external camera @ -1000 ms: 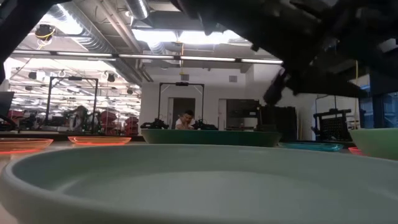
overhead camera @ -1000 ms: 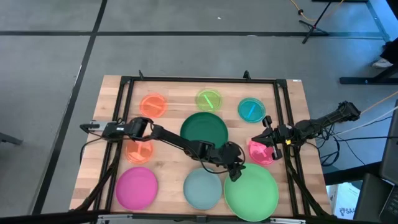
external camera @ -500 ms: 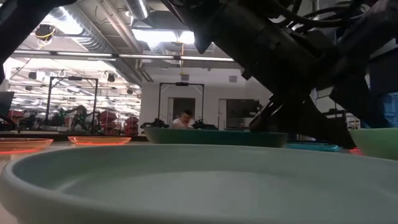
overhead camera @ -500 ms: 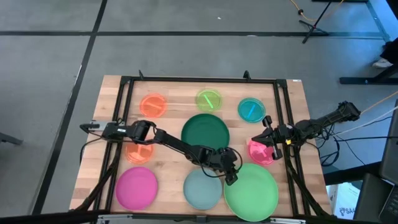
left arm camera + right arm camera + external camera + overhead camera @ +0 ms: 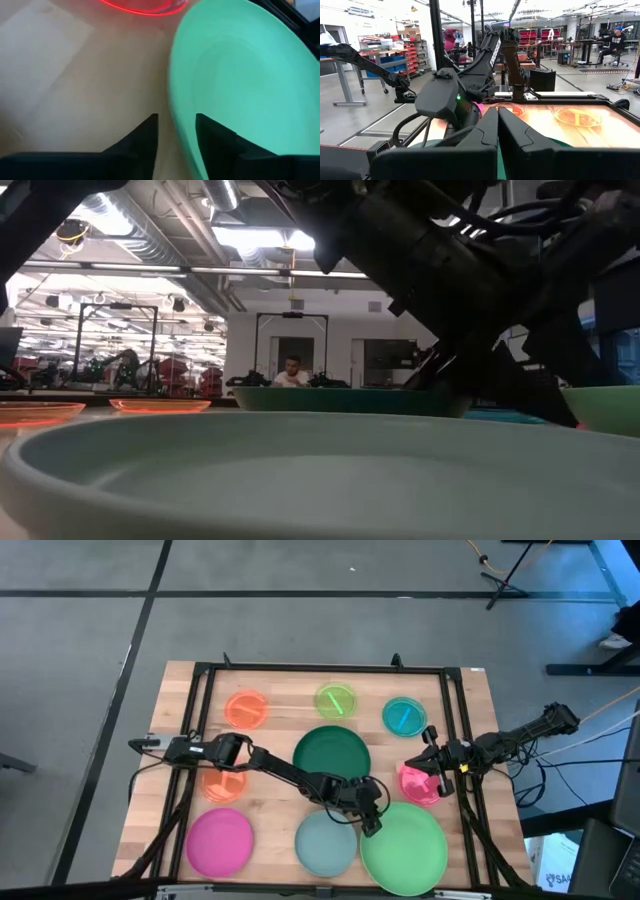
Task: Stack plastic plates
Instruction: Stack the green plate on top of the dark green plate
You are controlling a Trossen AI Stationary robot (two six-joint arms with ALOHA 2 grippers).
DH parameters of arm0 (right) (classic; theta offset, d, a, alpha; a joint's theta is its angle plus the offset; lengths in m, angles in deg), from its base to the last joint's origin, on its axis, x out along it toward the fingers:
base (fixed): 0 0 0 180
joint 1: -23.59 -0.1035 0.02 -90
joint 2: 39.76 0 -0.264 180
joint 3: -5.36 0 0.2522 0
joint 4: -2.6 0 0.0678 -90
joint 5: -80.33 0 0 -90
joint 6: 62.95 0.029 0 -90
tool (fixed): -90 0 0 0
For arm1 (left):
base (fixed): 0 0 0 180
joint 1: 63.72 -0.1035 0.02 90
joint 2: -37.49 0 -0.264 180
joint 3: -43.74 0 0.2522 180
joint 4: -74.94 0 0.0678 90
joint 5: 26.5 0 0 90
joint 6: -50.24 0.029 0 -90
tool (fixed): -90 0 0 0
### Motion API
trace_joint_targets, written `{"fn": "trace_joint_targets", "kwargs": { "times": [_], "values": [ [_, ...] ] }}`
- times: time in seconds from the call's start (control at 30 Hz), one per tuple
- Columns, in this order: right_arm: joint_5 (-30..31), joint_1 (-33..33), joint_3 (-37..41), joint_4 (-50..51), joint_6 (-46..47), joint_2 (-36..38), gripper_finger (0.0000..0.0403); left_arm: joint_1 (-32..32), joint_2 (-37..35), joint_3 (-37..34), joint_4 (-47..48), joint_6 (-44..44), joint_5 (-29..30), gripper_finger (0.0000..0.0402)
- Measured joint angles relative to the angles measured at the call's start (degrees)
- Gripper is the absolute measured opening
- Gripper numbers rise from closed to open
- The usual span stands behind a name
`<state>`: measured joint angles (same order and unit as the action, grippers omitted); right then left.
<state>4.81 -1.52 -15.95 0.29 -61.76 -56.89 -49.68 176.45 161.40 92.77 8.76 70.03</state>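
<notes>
White "TROSSEN" lettering on left arm (image 5: pixel 492 55)

Grey concrete floor (image 5: pixel 80 690) crossed by dark tape lines, around a light wooden slatted table (image 5: pixel 270 790). Beyond it, a workshop hall: white wall (image 5: pixel 340 345), exposed ceiling ducts (image 5: pixel 150 225), fluorescent strip lights (image 5: pixel 250 238), red storage racks (image 5: pixel 417 52).

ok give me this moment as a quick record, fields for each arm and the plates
left end effector: open, fingers straddling the rim of the light green plate
right end effector: shut, above the red-pink plate
stacked so far: nothing visibly stacked
near row: magenta plate, blue-grey plate, light green plate
centre: dark green plate
</notes>
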Motion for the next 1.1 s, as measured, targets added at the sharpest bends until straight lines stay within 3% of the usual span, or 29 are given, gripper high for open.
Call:
{"fn": "trace_joint_targets", "kwargs": {
  "times": [0.37, 0.7, 1.1],
  "values": [
    [0.1, 0.0, 0.0, -0.6, 0.0, 0.0, 0.0003, 0.2, 0.0, 0.0, -0.1, 2.5, -0.1, 0.0010],
    [0.1, 0.0, 0.0, -0.6, 0.0, 0.0, 0.0003, 0.2, 0.0, 0.0, -1.0, 2.8, 3.6, 0.0005],
    [0.3, 0.0, 0.0, -3.7, 2.1, 0.0, 0.0003, 0.8, -0.7, 0.0, -4.2, 3.7, 3.9, 0.0003]
  ]
}}
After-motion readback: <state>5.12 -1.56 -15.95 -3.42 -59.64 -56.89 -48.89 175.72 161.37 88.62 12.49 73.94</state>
